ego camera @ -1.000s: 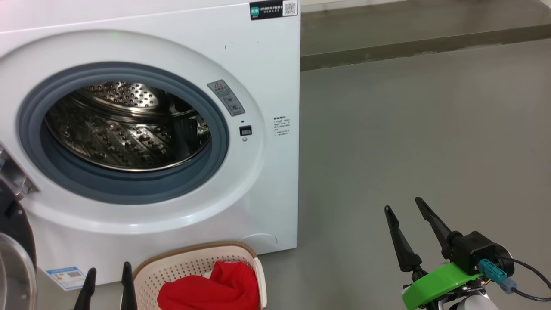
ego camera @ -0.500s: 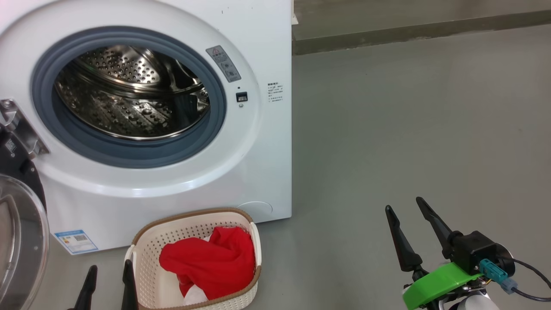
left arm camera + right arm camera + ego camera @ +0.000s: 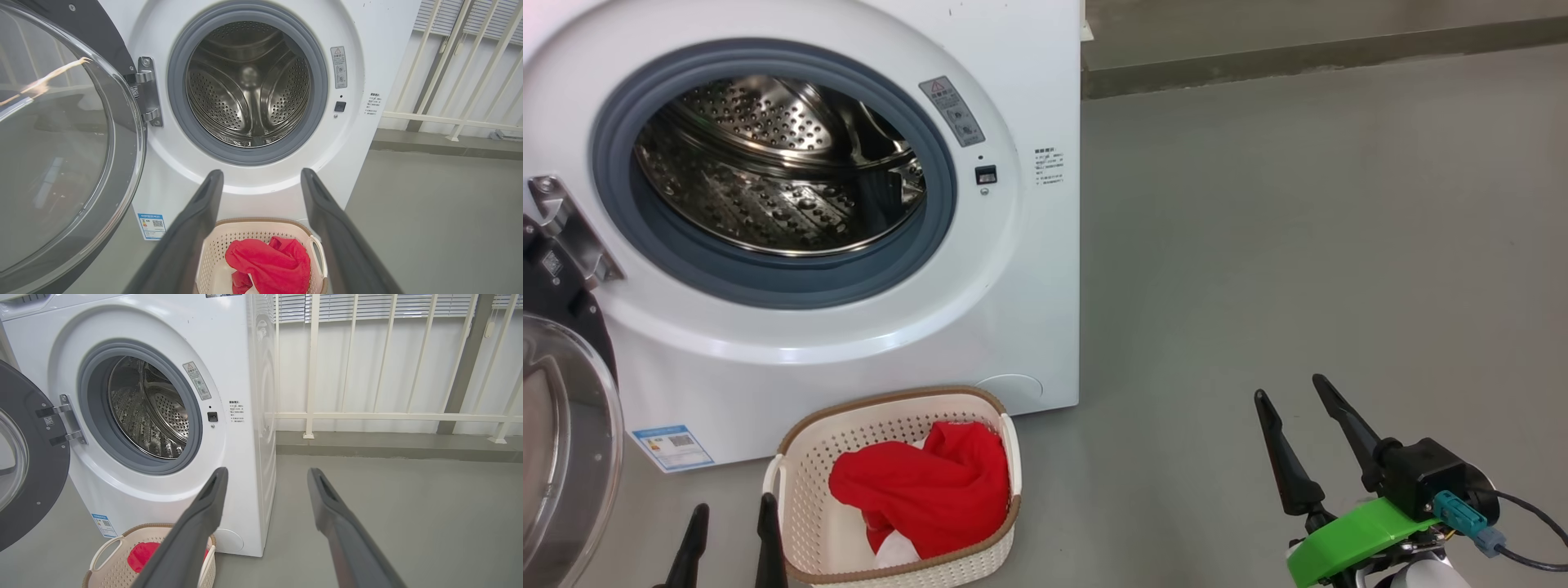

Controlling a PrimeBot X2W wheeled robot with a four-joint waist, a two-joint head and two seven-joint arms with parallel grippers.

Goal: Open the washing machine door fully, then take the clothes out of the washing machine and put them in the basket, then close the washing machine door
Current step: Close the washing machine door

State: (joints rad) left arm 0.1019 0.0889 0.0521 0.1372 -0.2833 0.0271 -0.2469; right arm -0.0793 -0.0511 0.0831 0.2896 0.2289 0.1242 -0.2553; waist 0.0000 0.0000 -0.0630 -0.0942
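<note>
The white washing machine [image 3: 1029,269] stands with its steel drum [image 3: 776,163] showing no fabric inside. Its door [image 3: 564,441], black-rimmed with a glass bowl, hangs swung out on the left hinge; it shows large in the left wrist view [image 3: 61,143]. On the floor in front sits the cream basket [image 3: 800,482] with the red clothes [image 3: 923,490] lying in it. My left gripper [image 3: 733,502] is open just left of the basket, looking over it [image 3: 262,171]. My right gripper [image 3: 1290,385] is open over bare floor, far right of the machine.
Grey floor [image 3: 1298,245] stretches to the right of the machine. A raised kerb [image 3: 1298,61] runs along the back, with a white railing [image 3: 367,416] and blinds above it. A blue label [image 3: 674,445] sits low on the machine's front.
I have backed away, so the machine sits higher in the picture and the whole basket and more of the door show. Both grippers stay open and have moved back with me.
</note>
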